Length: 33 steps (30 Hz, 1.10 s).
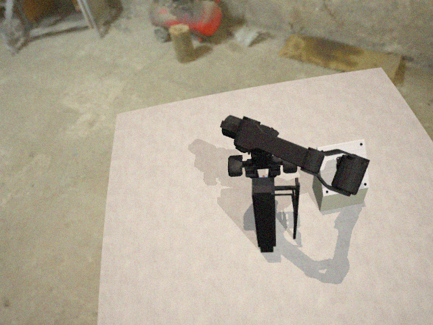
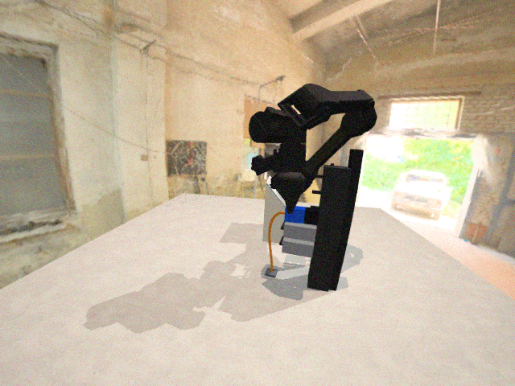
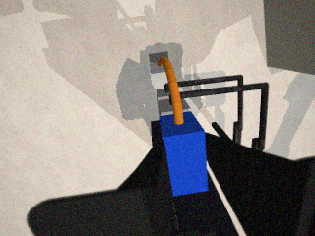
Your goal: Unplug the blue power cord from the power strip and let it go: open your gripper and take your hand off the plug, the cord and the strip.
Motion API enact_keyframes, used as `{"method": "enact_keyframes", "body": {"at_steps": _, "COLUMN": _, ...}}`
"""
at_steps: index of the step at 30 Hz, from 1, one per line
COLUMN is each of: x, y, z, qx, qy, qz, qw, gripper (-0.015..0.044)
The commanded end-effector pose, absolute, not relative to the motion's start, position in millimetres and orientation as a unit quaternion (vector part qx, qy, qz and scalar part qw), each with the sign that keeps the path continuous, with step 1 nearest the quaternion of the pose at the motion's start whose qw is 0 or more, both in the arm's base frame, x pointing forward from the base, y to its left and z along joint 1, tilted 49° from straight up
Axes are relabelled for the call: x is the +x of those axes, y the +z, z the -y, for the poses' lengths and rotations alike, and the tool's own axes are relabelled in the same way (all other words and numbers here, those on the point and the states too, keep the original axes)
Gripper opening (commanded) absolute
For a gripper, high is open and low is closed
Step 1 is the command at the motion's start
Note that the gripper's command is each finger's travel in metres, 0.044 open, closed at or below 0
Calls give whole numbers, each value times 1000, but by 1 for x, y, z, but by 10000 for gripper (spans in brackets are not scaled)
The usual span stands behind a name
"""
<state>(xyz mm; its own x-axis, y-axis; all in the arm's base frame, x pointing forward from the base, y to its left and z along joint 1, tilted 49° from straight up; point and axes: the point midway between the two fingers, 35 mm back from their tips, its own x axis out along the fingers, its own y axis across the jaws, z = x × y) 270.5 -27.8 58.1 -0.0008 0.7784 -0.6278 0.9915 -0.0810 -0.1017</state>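
Both tool fingers clamped on blue plug

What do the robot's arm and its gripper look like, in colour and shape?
The arm is matte black all over, built of boxy links with rounded joint housings. A thin black bracket curves to a blocky shoulder motor above a white base with small dark screws. The gripper narrows to a dark wedge. A tiny orange and blue mark shows near the wrist. An orange cable is visible.
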Motion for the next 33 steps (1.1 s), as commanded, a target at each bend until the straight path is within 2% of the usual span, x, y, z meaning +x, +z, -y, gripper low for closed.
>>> {"method": "enact_keyframes", "body": {"at_steps": 1, "x": 266, "y": 41, "z": 51, "qx": 676, "qy": -301, "qz": -641, "qw": 206, "gripper": 0}}
{"method": "enact_keyframes", "body": {"at_steps": 19, "x": 259, "y": 22, "z": 72, "qx": 676, "qy": -301, "qz": -640, "qw": 205, "gripper": 0}}
{"method": "enact_keyframes", "body": {"at_steps": 33, "x": 259, "y": 23, "z": 69, "qx": 677, "qy": -300, "qz": -640, "qw": 204, "gripper": 368}}
